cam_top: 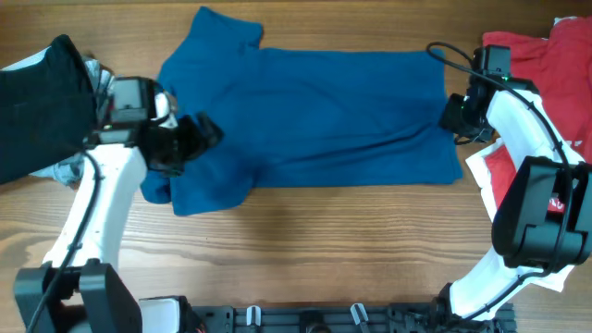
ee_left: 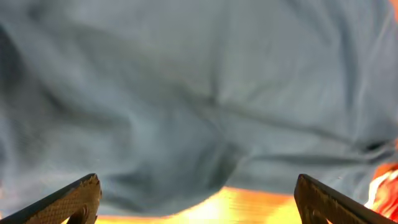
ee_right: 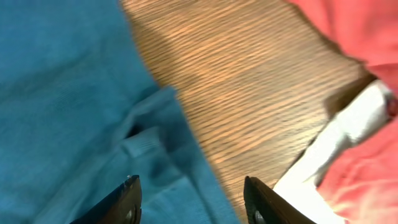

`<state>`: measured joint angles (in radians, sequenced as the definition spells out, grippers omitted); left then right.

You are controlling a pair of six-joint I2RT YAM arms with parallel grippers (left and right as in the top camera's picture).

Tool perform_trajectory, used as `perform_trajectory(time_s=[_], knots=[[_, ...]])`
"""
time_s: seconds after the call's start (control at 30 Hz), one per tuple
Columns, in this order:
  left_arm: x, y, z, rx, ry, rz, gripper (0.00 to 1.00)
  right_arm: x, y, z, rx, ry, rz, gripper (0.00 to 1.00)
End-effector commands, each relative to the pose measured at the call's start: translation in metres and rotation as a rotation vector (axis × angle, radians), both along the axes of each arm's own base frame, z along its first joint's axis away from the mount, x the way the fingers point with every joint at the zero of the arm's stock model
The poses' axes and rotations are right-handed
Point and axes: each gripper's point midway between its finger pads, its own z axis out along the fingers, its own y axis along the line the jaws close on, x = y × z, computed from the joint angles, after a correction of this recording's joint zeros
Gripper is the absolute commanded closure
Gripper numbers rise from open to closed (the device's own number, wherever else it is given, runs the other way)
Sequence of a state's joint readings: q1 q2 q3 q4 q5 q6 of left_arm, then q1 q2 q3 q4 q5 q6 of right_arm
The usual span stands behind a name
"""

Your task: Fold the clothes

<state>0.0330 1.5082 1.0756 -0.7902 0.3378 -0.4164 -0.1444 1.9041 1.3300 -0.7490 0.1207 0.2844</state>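
tabletop [cam_top: 324,242] w/ blue shirt [cam_top: 314,111] under left gripper [cam_top: 205,132]

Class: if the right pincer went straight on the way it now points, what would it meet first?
Most likely the hem of the blue shirt, lying just ahead of the right pincer, between its open jaws. Bare table starts right beside it; depth is unclear, so it could touch wood.

Wooden table [cam_top: 324,227] bears a dark blue shirt [cam_top: 314,111] — red shirt [cam_top: 541,55] and black garment [cam_top: 37,106] at its ends.
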Motion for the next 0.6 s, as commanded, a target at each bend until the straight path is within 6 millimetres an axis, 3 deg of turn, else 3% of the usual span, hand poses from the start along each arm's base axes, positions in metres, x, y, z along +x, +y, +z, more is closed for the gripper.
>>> perform_trajectory(time_s=[0.0,0.03,0.1,0.13,0.17,0.23,0.33,0.57], knots=[[-0.018,-0.017,-0.019,0.108,0.090,-0.093,0.04,0.005,-0.006,0.030,-0.037,-0.074,-0.035,0.45],[-0.022,-0.020,-0.023,0.141,0.103,-0.114,0.07,0.007,0.000,0.034,-0.010,-0.086,0.000,0.46],[-0.026,-0.027,-0.027,0.196,0.113,-0.150,0.23,0.008,0.030,0.037,0.122,-0.096,0.167,0.47],[-0.028,-0.031,-0.029,0.224,0.110,-0.170,0.34,0.003,0.039,0.033,0.159,-0.077,0.217,0.52],[-0.029,-0.035,-0.030,0.235,0.107,-0.189,0.38,-0.004,0.040,0.029,0.169,-0.051,0.221,0.62],[-0.033,-0.045,-0.034,0.238,0.103,-0.220,0.38,-0.015,0.042,0.014,0.181,0.004,0.226,0.78],[-0.041,-0.051,-0.050,0.258,0.137,-0.252,0.27,-0.026,0.044,-0.012,0.193,0.047,0.224,0.80],[-0.043,-0.048,-0.078,0.287,0.210,-0.259,0.18,-0.029,0.050,-0.046,0.224,0.051,0.229,0.80]])
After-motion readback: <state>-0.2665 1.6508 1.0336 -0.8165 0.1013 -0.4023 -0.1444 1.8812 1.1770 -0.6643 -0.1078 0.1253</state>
